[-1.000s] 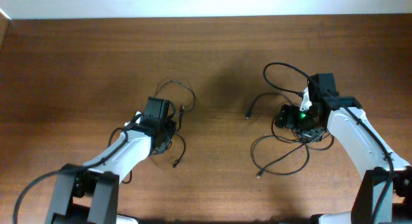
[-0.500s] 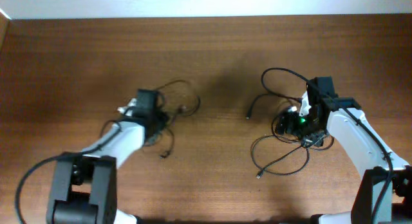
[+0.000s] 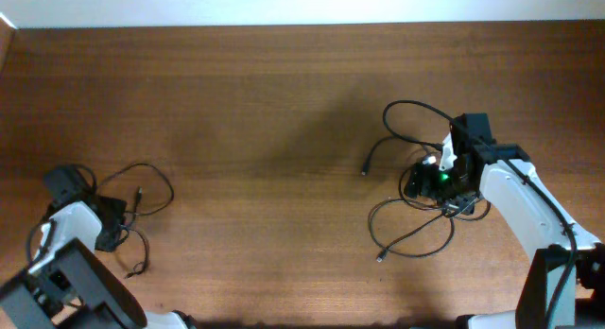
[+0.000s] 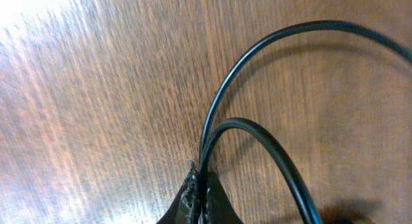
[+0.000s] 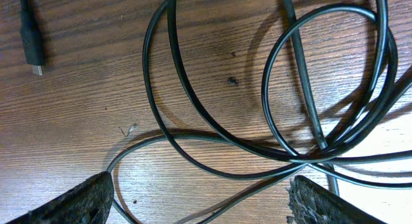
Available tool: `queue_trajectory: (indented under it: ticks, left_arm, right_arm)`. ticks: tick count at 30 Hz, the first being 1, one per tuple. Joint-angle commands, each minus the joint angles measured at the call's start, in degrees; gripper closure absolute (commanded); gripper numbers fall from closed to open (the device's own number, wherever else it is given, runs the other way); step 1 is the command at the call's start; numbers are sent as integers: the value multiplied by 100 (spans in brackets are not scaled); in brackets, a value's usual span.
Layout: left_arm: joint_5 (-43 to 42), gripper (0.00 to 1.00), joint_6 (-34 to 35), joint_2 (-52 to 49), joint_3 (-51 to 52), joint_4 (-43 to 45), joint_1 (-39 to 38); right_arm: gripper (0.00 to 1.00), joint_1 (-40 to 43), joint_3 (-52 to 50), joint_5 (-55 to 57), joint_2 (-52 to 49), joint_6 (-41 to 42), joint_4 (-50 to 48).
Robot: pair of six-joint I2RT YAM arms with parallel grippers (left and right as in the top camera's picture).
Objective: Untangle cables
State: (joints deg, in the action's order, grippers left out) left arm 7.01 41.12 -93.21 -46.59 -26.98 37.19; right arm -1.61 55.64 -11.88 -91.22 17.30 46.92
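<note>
Left claw was pinched together on the shorter cable. Two black strands rose out of its tips and arched away over the wood, though the wrist view was smeared and showed little else. From overhead, that cord lay at the far left edge of the bench in one loose loop, with a thin tail trailing toward the front.

Right claw gripped nothing. Its jaws stood wide apart at the two lower corners of its own view, low over the longer cable. That cord lay on the right side of the bench, well apart from the other, in several slack loops that crossed one another. One plug lay free at the edge of the heap.

Both cords looked light, limp and smooth-skinned. They would likely follow any pull without resistance, drag their own loops along, and slide through a loose grip. They seemed sturdy enough for a firm pinch, except perhaps at the small connectors. The best hold for the longer cord was probably a single strand clear of the crossings, or the stretch just behind the free plug. A pinch at a crossing would likely catch two strands and tighten the loops.
</note>
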Motion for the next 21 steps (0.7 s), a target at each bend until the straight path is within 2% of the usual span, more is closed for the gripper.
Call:
queue_trajectory:
  ticks: [1, 2, 3, 5, 7, 10, 12, 13, 15, 16, 19, 20, 21]
  left_arm:
    - [-623, 79, -782, 890, 24, 363, 20]
    - [-822, 48, -815, 1185, 22, 549, 20]
    - [-1067, 40, -988, 1410, 11, 702, 20]
    - [-1683, 34, -1196, 1891, -59, 918, 20]
    - [-2044, 34, -1198, 2197, -61, 894, 15]
    - [-2444, 32, -1213, 2284, -59, 275, -111]
    - [-3036, 11, -1213, 2284, -59, -208, -323]
    - [-3209, 9, -1213, 2284, -59, -323, -435]
    - [-4017, 6, -1222, 2284, -59, -509, -997]
    - [-4382, 6, -1300, 2284, -59, -490, -1488]
    - [-3930, 6, -1298, 2284, -59, -437, -3073]
    - [-3571, 5, -1296, 2284, -59, -400, -3700]
    - [-3362, 2, -1296, 2284, -59, -317, -4192]
  right_arm:
    - [12, -31, -35, 26, 168, -59, -37]
    - [12, -31, -33, 26, 302, -61, -4]
    - [12, -31, -35, 24, 433, -59, 42]
    - [12, -31, -33, -57, 807, -61, 160]
    - [11, -31, -33, -238, 1058, -61, 221]
    - [12, -33, -35, -295, 1180, -61, 487]
    - [10, -31, -35, -295, 1180, -59, 671]
    - [9, -33, -35, -299, 1180, -59, 691]
    - [7, -33, -35, -313, 1178, -59, 634]
    - [2, -33, -35, -315, 1174, -59, 498]
    - [3, -31, -37, -269, 1016, -61, 17]
    - [6, -31, -63, -249, 800, -111, -295]
    - [14, -33, -105, -254, 643, -151, -518]
